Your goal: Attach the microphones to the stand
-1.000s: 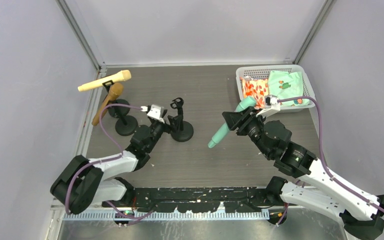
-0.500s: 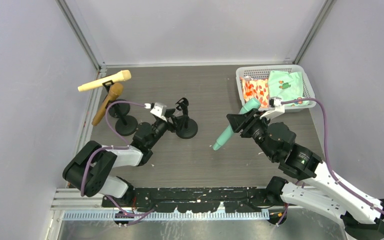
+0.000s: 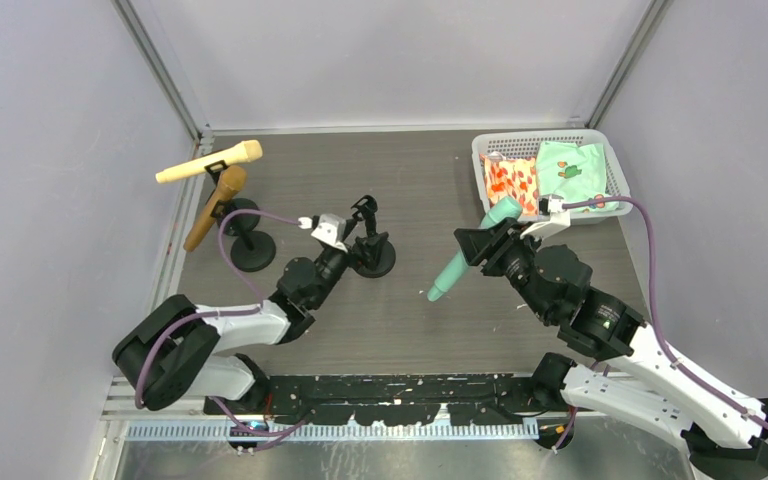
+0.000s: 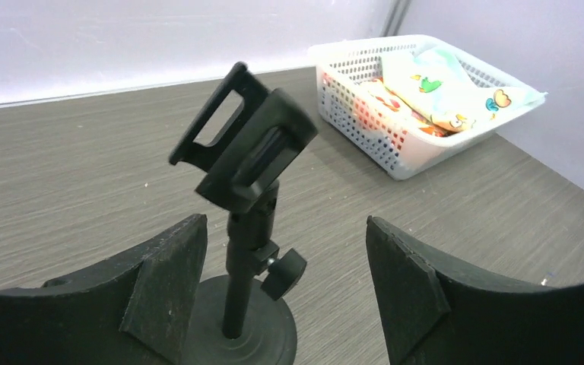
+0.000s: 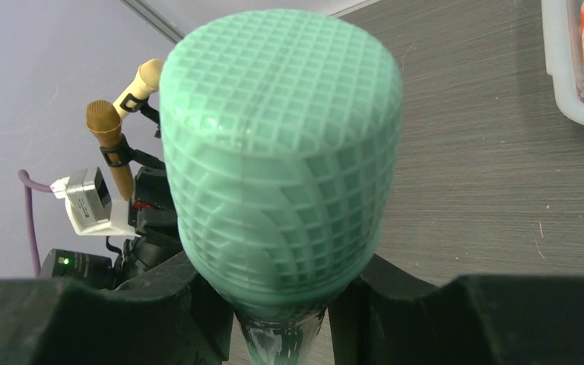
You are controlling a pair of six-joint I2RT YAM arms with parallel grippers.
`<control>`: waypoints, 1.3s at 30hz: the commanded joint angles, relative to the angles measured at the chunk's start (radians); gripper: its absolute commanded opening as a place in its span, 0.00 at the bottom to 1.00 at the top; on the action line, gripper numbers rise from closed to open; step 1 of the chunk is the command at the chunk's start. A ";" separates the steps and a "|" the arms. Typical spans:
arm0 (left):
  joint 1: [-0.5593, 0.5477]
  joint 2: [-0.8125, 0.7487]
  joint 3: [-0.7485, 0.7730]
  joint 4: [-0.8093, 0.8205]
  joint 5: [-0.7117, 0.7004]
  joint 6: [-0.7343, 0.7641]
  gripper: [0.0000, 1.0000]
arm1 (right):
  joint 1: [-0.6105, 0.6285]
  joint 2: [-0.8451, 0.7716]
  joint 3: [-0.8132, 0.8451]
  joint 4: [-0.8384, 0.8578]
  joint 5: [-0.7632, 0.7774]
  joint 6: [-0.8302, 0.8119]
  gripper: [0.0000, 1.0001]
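While the right gripper [image 3: 482, 244] clamps its mid-body, the mint-green microphone [image 3: 452, 270] hangs right of the empty stand [image 3: 371, 243], apart from it. Long axis slanted: rounded head up toward the basket [image 3: 540, 137] far right of the stand, tail down and nearer the stand. Grip zone hidden by the claw; the wrist view cuts off the handle. Around the stand's post, left gripper [image 4: 285, 255] jaws spread wide, holding nothing. Cream-yellow microphone [image 3: 210, 162] and golden-brown microphone [image 3: 216, 200] sit clipped left of the stand.
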 commanded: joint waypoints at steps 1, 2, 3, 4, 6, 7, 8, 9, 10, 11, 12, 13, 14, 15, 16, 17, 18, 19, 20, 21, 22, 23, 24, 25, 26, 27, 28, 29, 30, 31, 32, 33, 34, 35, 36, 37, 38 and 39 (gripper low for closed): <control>-0.108 -0.017 0.078 -0.052 -0.291 0.106 0.77 | -0.004 -0.016 0.020 0.032 0.021 0.004 0.01; -0.131 0.002 0.096 -0.057 -0.348 0.123 0.77 | -0.004 -0.018 0.019 0.031 0.020 0.004 0.01; -0.146 0.025 0.114 -0.057 -0.404 0.135 0.77 | -0.004 -0.019 0.018 0.031 0.020 0.005 0.01; -0.158 0.053 0.129 -0.057 -0.479 0.137 0.77 | -0.005 -0.022 0.018 0.028 0.018 0.005 0.01; -0.166 0.110 0.160 -0.051 -0.542 0.128 0.77 | -0.004 -0.030 0.021 0.019 0.019 0.004 0.01; -0.166 0.139 0.172 -0.039 -0.563 0.125 0.77 | -0.004 -0.037 0.022 0.013 0.021 0.001 0.01; -0.167 0.167 0.185 -0.026 -0.577 0.119 0.76 | -0.004 -0.043 0.024 0.005 0.023 -0.001 0.01; -0.168 0.194 0.198 -0.016 -0.578 0.116 0.76 | -0.004 -0.049 0.026 -0.004 0.028 -0.004 0.01; -0.170 0.217 0.215 -0.013 -0.578 0.117 0.75 | -0.004 -0.056 0.027 -0.013 0.033 -0.008 0.01; -0.171 0.247 0.233 -0.013 -0.583 0.120 0.73 | -0.004 -0.063 0.028 -0.023 0.038 -0.012 0.01; -0.173 0.270 0.252 -0.013 -0.593 0.124 0.72 | -0.004 -0.070 0.029 -0.030 0.044 -0.014 0.01; -0.175 0.290 0.269 -0.013 -0.607 0.131 0.71 | -0.004 -0.077 0.030 -0.037 0.050 -0.016 0.01; -0.177 0.311 0.284 -0.013 -0.623 0.137 0.69 | -0.004 -0.085 0.030 -0.043 0.054 -0.017 0.01; -0.177 0.328 0.301 -0.012 -0.636 0.144 0.67 | -0.004 -0.091 0.030 -0.050 0.058 -0.020 0.01; -0.177 0.342 0.312 -0.010 -0.650 0.150 0.65 | -0.005 -0.097 0.030 -0.055 0.062 -0.022 0.01; -0.177 0.354 0.325 -0.007 -0.660 0.154 0.62 | -0.004 -0.101 0.031 -0.061 0.065 -0.025 0.01; -0.177 0.362 0.332 -0.004 -0.663 0.159 0.58 | -0.004 -0.108 0.032 -0.068 0.068 -0.028 0.01; -0.177 0.365 0.335 -0.004 -0.663 0.160 0.55 | -0.004 -0.110 0.033 -0.074 0.072 -0.030 0.01; -0.177 0.366 0.337 -0.004 -0.659 0.162 0.52 | -0.004 -0.112 0.033 -0.079 0.075 -0.032 0.01; -0.177 0.365 0.336 -0.004 -0.656 0.161 0.49 | -0.004 -0.114 0.033 -0.082 0.079 -0.036 0.01; -0.177 0.364 0.334 -0.006 -0.651 0.161 0.47 | -0.004 -0.116 0.033 -0.084 0.082 -0.039 0.01; -0.177 0.363 0.330 -0.008 -0.646 0.159 0.44 | -0.004 -0.117 0.033 -0.085 0.085 -0.041 0.01; -0.177 0.358 0.324 -0.012 -0.636 0.156 0.39 | -0.004 -0.118 0.031 -0.083 0.087 -0.043 0.01; -0.177 0.352 0.315 -0.017 -0.629 0.149 0.36 | -0.003 -0.119 0.030 -0.081 0.087 -0.046 0.01; -0.177 0.344 0.304 -0.025 -0.612 0.141 0.30 | -0.003 -0.118 0.028 -0.075 0.089 -0.049 0.01; -0.177 0.334 0.293 -0.028 -0.592 0.136 0.25 | -0.003 -0.121 0.025 -0.067 0.089 -0.051 0.01; -0.177 0.325 0.277 -0.029 -0.570 0.130 0.22 | -0.003 -0.124 0.019 -0.053 0.090 -0.054 0.01; -0.177 0.310 0.259 -0.025 -0.543 0.126 0.20 | -0.004 -0.130 0.010 -0.036 0.091 -0.057 0.01; -0.177 0.300 0.242 -0.019 -0.508 0.124 0.18 | -0.004 -0.137 0.001 -0.016 0.091 -0.062 0.01; -0.176 0.290 0.220 -0.012 -0.465 0.123 0.16 | -0.003 -0.146 -0.011 0.011 0.088 -0.068 0.01; -0.176 0.276 0.203 -0.007 -0.413 0.117 0.15 | -0.004 -0.155 -0.025 0.044 0.085 -0.081 0.01; -0.175 0.261 0.184 -0.006 -0.361 0.108 0.13 | -0.003 -0.165 -0.049 0.082 0.080 -0.095 0.01; -0.175 0.249 0.167 -0.007 -0.301 0.097 0.12 | -0.003 -0.175 -0.061 0.128 0.077 -0.112 0.01; -0.175 0.237 0.152 -0.007 -0.241 0.083 0.11 | -0.004 -0.183 -0.088 0.168 0.074 -0.130 0.01; -0.175 0.228 0.141 -0.007 -0.183 0.061 0.10 | -0.004 -0.188 -0.104 0.213 0.072 -0.151 0.01; -0.175 0.219 0.133 -0.010 -0.127 0.033 0.09 | -0.004 -0.190 -0.118 0.253 0.066 -0.178 0.01; -0.175 0.216 0.127 -0.011 -0.081 -0.011 0.08 | -0.004 -0.190 -0.129 0.292 0.054 -0.211 0.01; -0.175 0.215 0.124 -0.009 -0.034 -0.045 0.07 | -0.004 -0.188 -0.139 0.322 0.046 -0.243 0.01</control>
